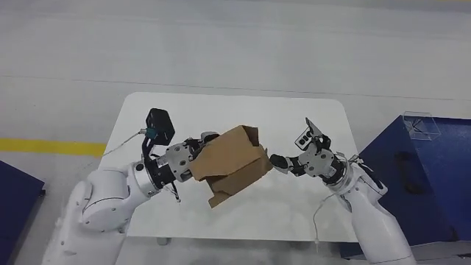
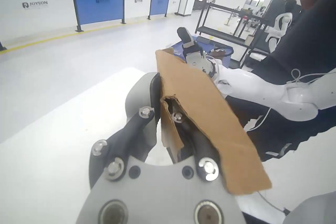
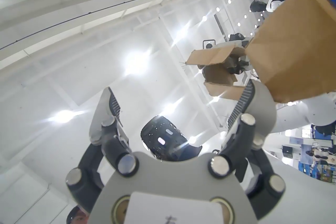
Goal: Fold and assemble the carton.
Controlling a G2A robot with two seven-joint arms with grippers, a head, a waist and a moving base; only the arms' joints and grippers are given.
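Brown carton (image 1: pixel 232 163) sits clamped in left pincer (image 1: pixel 199 154), right pincer (image 1: pixel 278 163) alongside.

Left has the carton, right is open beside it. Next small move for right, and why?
Probably shift the right gripper sideways until a wall of the carton sits between its fingers, then close. The left gripper is clamped on one panel edge, and the right gripper is open with the cardboard beside one finger, not between them, so one arm carries it alone.
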